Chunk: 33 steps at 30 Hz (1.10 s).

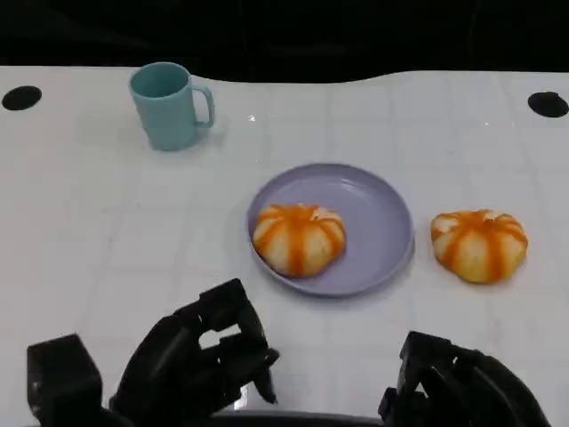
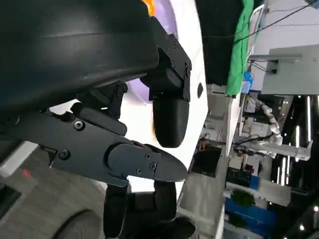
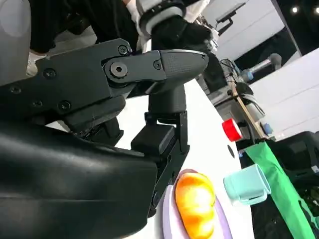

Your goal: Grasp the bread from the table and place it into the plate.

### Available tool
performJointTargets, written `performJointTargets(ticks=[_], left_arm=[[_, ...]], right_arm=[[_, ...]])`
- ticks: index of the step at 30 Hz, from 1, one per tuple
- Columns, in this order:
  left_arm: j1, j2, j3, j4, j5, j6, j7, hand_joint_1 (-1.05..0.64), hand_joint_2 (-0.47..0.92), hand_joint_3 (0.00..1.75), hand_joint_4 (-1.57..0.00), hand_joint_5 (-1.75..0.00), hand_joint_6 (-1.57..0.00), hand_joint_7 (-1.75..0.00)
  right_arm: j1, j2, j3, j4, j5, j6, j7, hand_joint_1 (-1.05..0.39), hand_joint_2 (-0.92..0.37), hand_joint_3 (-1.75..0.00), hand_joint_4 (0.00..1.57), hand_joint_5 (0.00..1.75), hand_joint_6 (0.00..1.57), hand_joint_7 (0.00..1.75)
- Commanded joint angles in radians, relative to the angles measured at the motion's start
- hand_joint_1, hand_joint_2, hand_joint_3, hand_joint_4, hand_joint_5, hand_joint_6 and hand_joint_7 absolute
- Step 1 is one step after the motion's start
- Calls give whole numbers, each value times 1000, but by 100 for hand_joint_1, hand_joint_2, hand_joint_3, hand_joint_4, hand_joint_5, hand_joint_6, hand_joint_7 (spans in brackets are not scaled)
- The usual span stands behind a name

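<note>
**Bread on the plate and bread on the table, both hands low and holding nothing**

Bread appears twice in the head view. One bread (image 1: 299, 238) lies inside the purple plate (image 1: 378, 209), on the side of the plate that is nearer to the left hand (image 1: 200, 356). The second bread (image 1: 479, 245) rests on the white table (image 1: 107, 231), just beside the plate and not touching it, ahead of the right hand (image 1: 458, 387). Both pieces are round, pale, with orange stripes.

The left hand is at the near edge of the table, its fingers (image 1: 233, 313) bent and shut, with nothing between them. In the left wrist view the same fingers (image 2: 169, 119) are shut over the table, and a small part of the plate (image 2: 164, 15) shows beyond them. The right hand is also low at the near edge; its fingers (image 3: 172, 64) are shut and hold nothing, and beyond them are the bread (image 3: 195, 204) in the plate and a teal mug (image 3: 246, 185).

The teal mug (image 1: 169, 105) stands upright, well apart from the fingers of the left hand, far beyond them. I can read no label or writing on the things.
</note>
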Motion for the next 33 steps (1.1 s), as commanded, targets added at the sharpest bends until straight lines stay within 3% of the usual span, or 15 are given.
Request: performJointTargets(ticks=[1,33], left_arm=[[39,-4,15,-24,-48,32,-35,-57,92,14,-76,-175,-55,-175],[34,-19,56,41,-74,67,-146,-57,92,8,-78,-175,-56,-175]], right_arm=[[4,-14,-14,4,14,-9,18,-70,-92,-23,86,161,76,138],[1,-20,-28,21,6,-28,21,-71,-92,-24,86,161,77,138]])
